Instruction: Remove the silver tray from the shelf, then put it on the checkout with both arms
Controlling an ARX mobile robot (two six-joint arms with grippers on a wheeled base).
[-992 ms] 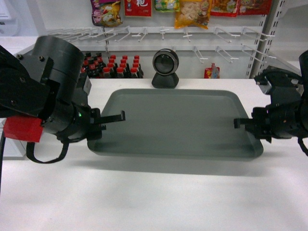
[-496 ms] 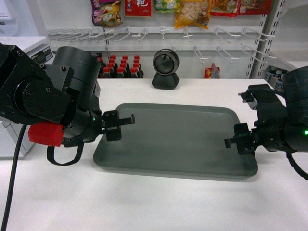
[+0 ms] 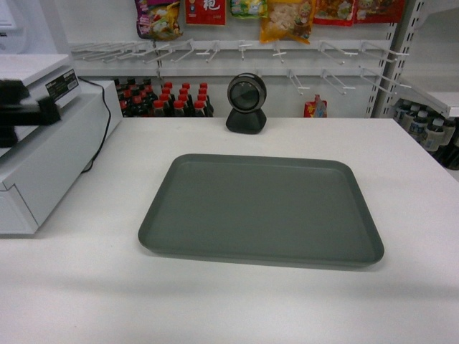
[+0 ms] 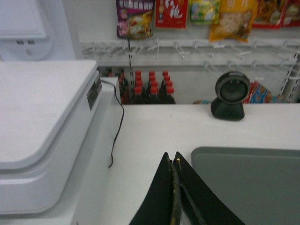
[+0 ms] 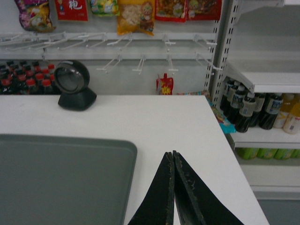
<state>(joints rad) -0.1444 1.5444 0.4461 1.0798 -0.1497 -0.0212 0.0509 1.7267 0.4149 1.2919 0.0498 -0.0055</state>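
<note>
Both arms withdrawn since a second ago | left gripper (image 4: 174, 194), right gripper (image 5: 172, 187) closed, empty | silver tray (image 3: 262, 210) flat on checkout (image 3: 237, 301), before scanner (image 3: 247, 102) | placement looks done

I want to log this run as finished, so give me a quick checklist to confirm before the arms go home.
1. Tray flat on checkout: ok.
2. Whole tray on the counter, no overhang: ok.
3. Left claw off the tray: ok, shut, beside its left edge.
4. Right claw off the tray: ok, shut, beside its right edge.
5. Scanner apart from tray: ok.
6. Register apart from tray: ok.
</note>
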